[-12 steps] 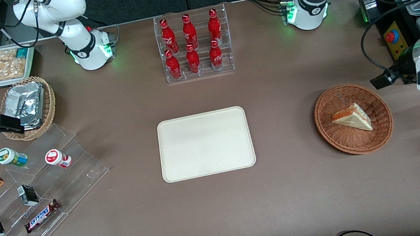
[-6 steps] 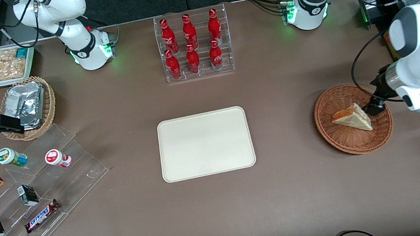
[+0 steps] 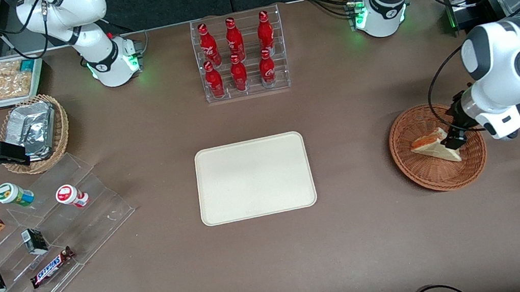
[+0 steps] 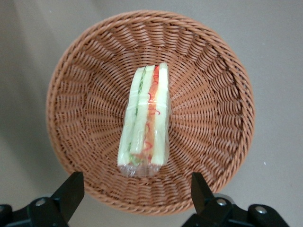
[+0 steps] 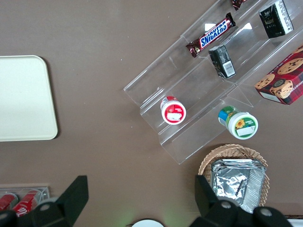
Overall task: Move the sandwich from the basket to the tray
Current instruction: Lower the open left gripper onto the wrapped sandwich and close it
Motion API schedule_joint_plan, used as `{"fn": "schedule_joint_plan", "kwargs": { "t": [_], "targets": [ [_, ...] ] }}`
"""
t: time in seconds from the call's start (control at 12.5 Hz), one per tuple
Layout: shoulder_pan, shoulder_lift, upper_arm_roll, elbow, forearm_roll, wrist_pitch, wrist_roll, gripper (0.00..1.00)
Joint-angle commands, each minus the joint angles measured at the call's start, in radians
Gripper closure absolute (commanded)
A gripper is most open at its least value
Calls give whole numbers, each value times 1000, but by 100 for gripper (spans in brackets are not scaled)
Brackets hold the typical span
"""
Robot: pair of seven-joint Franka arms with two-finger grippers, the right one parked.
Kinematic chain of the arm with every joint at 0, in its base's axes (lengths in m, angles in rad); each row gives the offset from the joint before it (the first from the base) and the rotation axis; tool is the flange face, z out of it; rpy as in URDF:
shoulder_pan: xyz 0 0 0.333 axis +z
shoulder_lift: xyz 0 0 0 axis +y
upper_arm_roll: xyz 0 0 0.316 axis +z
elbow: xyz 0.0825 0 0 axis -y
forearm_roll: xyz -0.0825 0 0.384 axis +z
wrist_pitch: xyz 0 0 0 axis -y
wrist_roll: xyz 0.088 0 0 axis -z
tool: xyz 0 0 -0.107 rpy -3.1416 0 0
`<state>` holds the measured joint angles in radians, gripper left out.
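Brown desk (image 3: 346,102): wide-open pincer (image 3: 451,142) hovers over white triangular sandwich wedge (image 4: 145,122) in reddish-brown round wicker basket (image 4: 94,61); descend centred, squeeze bread faces gently.

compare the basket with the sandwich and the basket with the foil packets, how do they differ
The basket is reddish-brown and shallow, holding one sandwich under the gripper, whose fingers are open. The tan basket, at the parked arm's end, is lighter and filled with foil packets. Both are round wicker.
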<state>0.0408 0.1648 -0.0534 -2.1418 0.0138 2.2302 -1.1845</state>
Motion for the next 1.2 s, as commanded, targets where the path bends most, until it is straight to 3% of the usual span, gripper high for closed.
{"fn": "schedule_joint_plan", "kwargs": {
  "t": [0.0, 0.48, 0.56, 0.64, 0.72, 0.8, 1.12],
  "targets": [
    [2, 62, -3, -6, 0, 69, -76, 0],
    [2, 174, 10, -35, 8, 221, -86, 1],
    [2, 179, 12, -36, 8, 224, -86, 19],
    [2, 179, 12, -35, 8, 224, -86, 61],
    [2, 179, 12, -35, 8, 224, -86, 89],
    [2, 179, 12, -33, 8, 224, -86, 100],
    [-13, 127, 3, 29, 9, 125, -106, 100]
  ]
}}
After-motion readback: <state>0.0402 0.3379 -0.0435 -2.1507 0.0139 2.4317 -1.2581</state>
